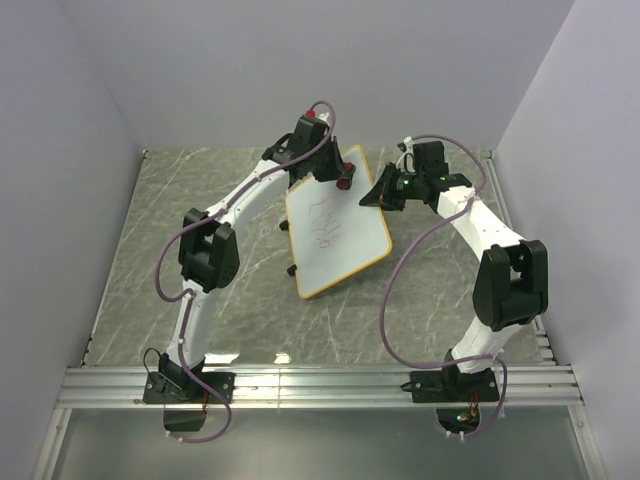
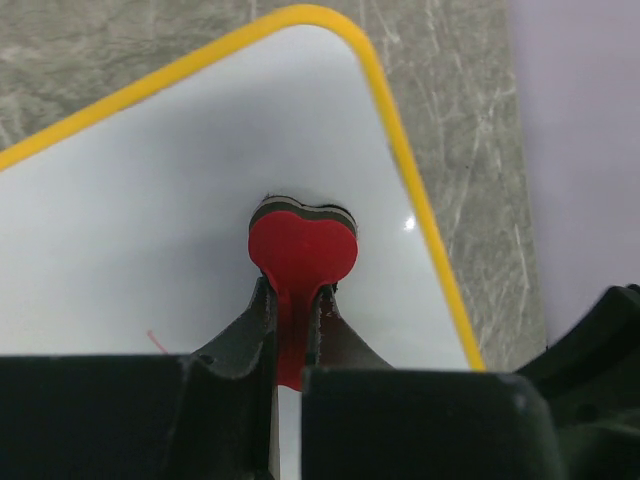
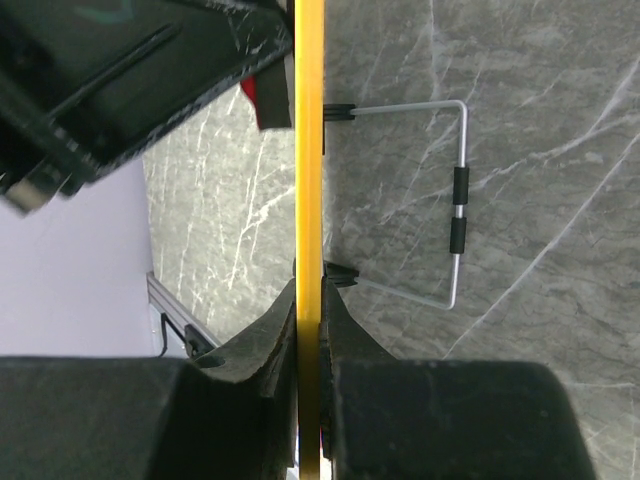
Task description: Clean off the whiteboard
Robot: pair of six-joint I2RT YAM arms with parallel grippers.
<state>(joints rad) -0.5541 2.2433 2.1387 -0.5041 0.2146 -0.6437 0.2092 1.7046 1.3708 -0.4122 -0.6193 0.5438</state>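
Pale lilac walls (image 1: 300,70) close in a grey marbled table (image 1: 200,200). The whiteboard (image 1: 345,235) sits mid-table, raised at a tilt, its long axis running far to near and its face turned up and left, with red scribbles (image 1: 325,222) on it. The right gripper (image 3: 310,310) is clamped on its yellow rim. The left gripper (image 2: 295,300) pinches a red eraser (image 2: 302,245), which is pressed against the board near its far corner.

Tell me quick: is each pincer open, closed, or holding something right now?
Left pincer: closed, holding the red eraser over the whiteboard.
Right pincer: closed, clamping the whiteboard's yellow edge.
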